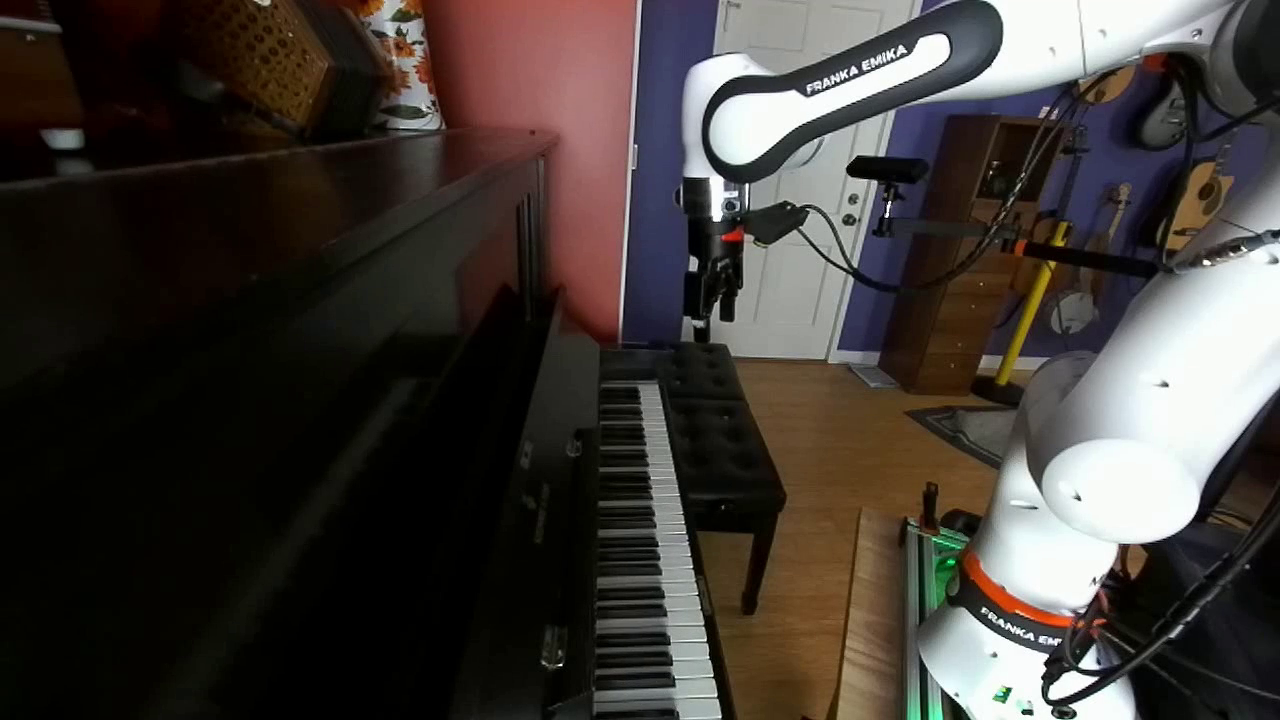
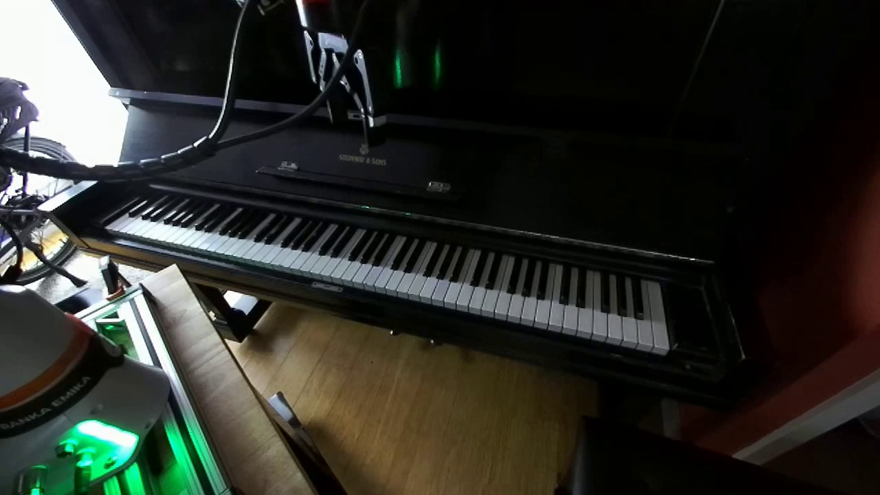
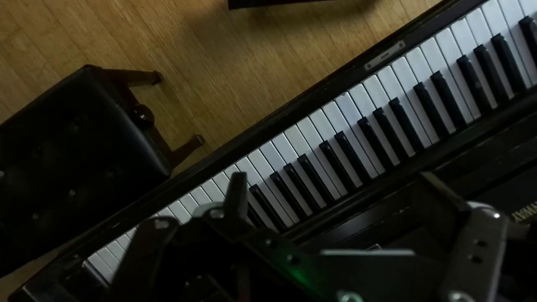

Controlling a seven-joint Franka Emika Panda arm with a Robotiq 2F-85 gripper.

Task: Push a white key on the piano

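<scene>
The piano (image 1: 300, 300) is a large dark upright with its lid open and a long row of white and black keys. It also shows in an exterior view (image 2: 564, 185) and in the wrist view (image 3: 495, 155). The white keys (image 1: 676, 560) run along its front, seen too in an exterior view (image 2: 430, 285) and the wrist view (image 3: 356, 98). My gripper (image 1: 715, 320) points down, well above the keyboard, touching nothing. In an exterior view the gripper (image 2: 350, 127) appears in front of the lettered board. In the wrist view the fingers (image 3: 331, 176) stand apart with nothing between them.
A black padded bench (image 1: 722, 450) stands beside the keyboard, also in the wrist view (image 3: 79, 134). The arm's base sits by a wooden tabletop (image 2: 213, 385). A cable (image 2: 179, 165) hangs from the arm. A patterned box (image 1: 260, 60) and a floral vase (image 1: 405, 70) stand atop the piano.
</scene>
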